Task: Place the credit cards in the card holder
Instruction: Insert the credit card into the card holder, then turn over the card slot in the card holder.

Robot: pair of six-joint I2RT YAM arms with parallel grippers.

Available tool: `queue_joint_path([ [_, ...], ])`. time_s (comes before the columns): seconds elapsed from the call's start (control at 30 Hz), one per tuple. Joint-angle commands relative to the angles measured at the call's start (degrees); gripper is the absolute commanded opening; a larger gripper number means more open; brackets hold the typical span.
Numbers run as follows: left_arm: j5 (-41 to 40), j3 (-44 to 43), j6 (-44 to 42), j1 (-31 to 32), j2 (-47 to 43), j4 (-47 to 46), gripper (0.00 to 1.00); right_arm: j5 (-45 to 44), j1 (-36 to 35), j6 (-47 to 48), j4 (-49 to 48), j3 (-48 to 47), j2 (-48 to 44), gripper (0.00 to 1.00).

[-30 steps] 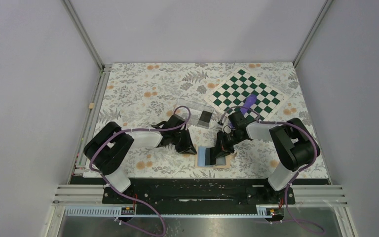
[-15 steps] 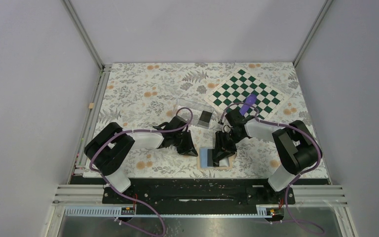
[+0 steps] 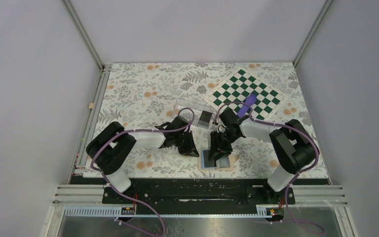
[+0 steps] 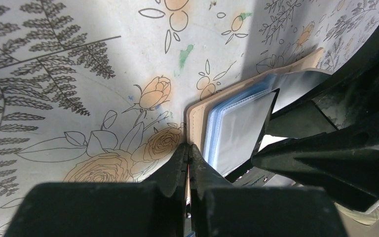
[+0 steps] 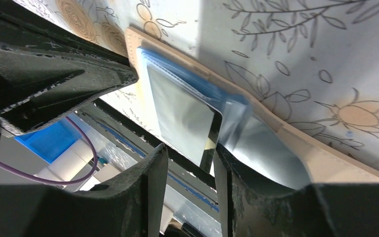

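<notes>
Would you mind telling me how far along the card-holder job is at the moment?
Done: the card holder lies open, the shut left pincer at its edge. In hand: one dark card sits partly in a sleeve, between the open fingers of the right pincer. Left: pushing it fully in, then what looks like another card in the clear box.

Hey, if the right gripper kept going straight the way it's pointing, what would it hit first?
Most likely the dark card, which sits just ahead between the open fingers of the right gripper, partly tucked into a clear sleeve of the card holder. Depth is hard to judge here.
</notes>
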State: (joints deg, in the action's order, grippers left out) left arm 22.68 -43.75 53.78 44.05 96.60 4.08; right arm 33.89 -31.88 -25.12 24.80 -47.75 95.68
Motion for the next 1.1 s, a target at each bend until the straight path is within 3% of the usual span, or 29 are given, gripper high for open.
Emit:
queue_joint_path([
  [0.0, -1.70, 0.32, 0.37, 0.82, 1.88, 0.83, 0.00, 1.31, -1.83, -2.90, -1.97, -1.97, 0.81, 0.46],
  [0.4, -3.54, 0.94, 1.08, 1.03, -0.82, 1.25, 0.01, 3.41, -2.66, -7.32, -6.69, 0.58, 0.83, 0.49],
  [0.53, -8.51, 1.41, -0.41, 0.98, -5.92, 3.64, 0.12, -0.01, -2.66, -4.53, -2.65, -0.34, -0.76, 0.56],
  [0.63, -12.30, 0.76, -2.56, 1.03, -10.74, 7.25, 0.26, -2.08, -2.66, -2.72, 0.39, -0.89, -2.17, 0.60],
  [0.77, -12.57, 1.12, -3.45, 1.08, -15.06, 7.64, 0.38, -3.39, -2.66, -1.78, 2.82, -1.10, -4.62, 0.63],
  [0.97, -6.92, 4.99, -0.40, 2.18, -17.09, -2.85, 0.44, -6.08, -2.65, -0.07, 6.13, -1.58, -7.74, 0.67],
  [1.07, -3.85, 6.51, 1.73, 2.73, -16.56, -9.24, 0.45, -7.09, -2.66, 0.34, 6.65, -0.86, -8.09, 0.63],
])
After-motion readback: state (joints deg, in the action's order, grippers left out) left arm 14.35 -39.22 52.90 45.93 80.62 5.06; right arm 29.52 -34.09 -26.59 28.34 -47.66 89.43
